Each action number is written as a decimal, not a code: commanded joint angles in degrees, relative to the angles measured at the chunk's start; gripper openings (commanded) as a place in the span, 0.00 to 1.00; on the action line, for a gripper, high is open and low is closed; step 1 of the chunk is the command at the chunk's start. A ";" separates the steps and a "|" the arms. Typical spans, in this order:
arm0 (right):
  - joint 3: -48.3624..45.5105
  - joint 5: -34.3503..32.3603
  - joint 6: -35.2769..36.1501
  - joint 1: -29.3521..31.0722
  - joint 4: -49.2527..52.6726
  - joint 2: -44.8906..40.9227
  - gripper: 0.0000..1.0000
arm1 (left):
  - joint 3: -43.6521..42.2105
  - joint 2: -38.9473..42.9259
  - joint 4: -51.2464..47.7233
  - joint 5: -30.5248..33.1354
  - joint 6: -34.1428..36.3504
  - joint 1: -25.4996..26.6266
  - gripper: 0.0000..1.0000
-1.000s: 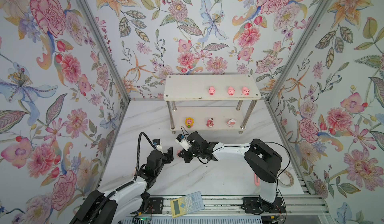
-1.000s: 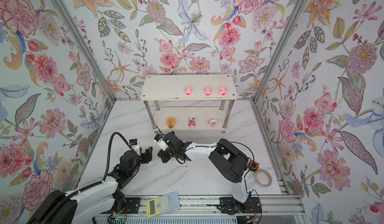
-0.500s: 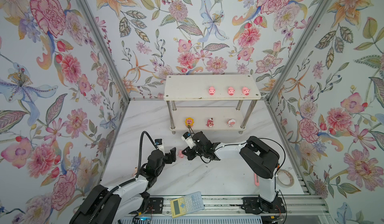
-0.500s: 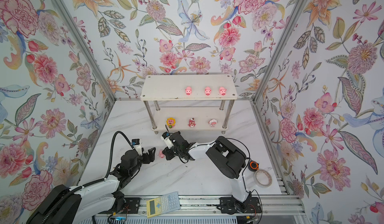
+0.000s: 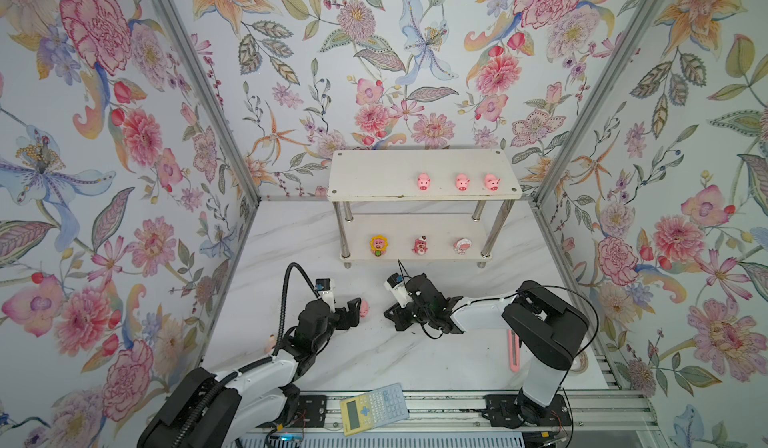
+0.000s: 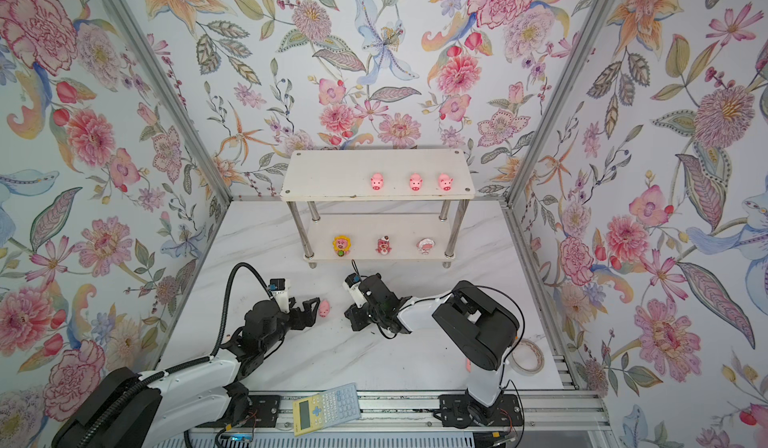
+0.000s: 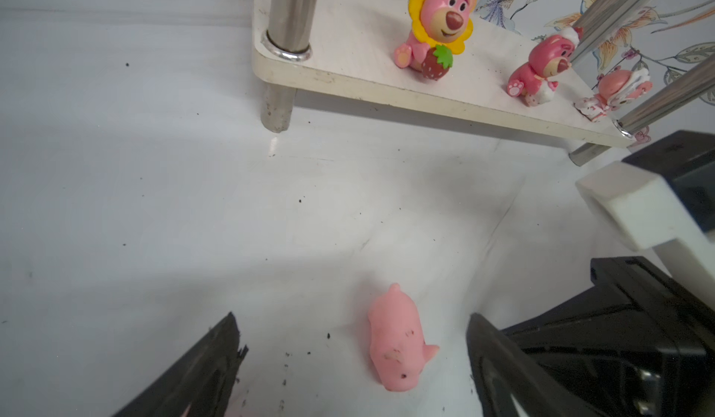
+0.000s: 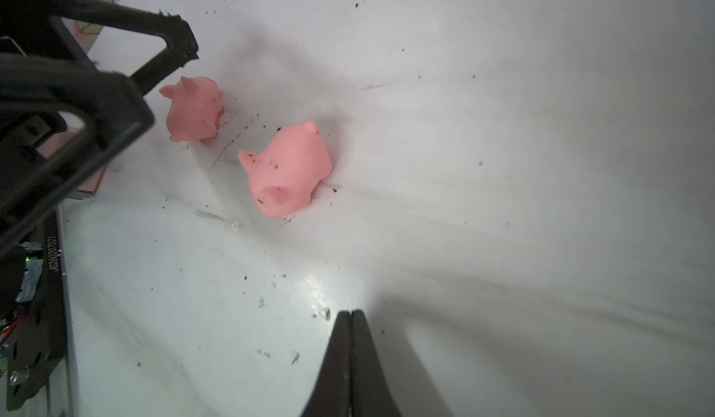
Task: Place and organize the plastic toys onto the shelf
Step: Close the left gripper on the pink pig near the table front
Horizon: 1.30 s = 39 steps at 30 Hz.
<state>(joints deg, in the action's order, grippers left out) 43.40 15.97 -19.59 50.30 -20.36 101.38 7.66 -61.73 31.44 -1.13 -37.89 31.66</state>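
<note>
Lying on its side on the white worktop (image 5: pixel 374 358), a pink pig (image 7: pixel 394 341) rests between the fingers of the left hand (image 7: pixel 351 320), which stand wide apart and touch it on neither side. The right hand (image 8: pixel 351 318) is pressed together on nothing, low over the worktop near the same pig. From the right wrist a second pig (image 8: pixel 193 109) shows close behind the first, beside a left finger. The shelf (image 5: pixel 374 176) stands at the back: three pigs (image 5: pixel 462 183) in a row on its top tier, and a yellow-maned bear (image 5: pixel 377 245), a dark pink bear (image 5: pixel 420 245) and a pink-and-white figure (image 5: pixel 461 245) on the lower one.
</note>
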 commanded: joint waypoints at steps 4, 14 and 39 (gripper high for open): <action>-6.73 -1.68 0.83 -2.33 0.60 -8.50 0.00 | 5.34 -3.14 -4.49 4.64 1.46 3.85 0.87; -12.72 -3.26 2.14 -4.79 2.69 -17.15 0.04 | 13.77 -14.35 -11.10 9.26 2.90 7.79 0.72; -15.36 -4.26 0.44 -6.34 5.43 -26.29 0.12 | 19.40 -21.62 -20.54 12.87 -4.24 12.14 0.37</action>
<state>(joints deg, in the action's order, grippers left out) 29.04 12.56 -18.50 44.36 -15.88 76.44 25.93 -82.46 12.08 9.98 -40.99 43.42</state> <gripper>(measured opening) 0.121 0.389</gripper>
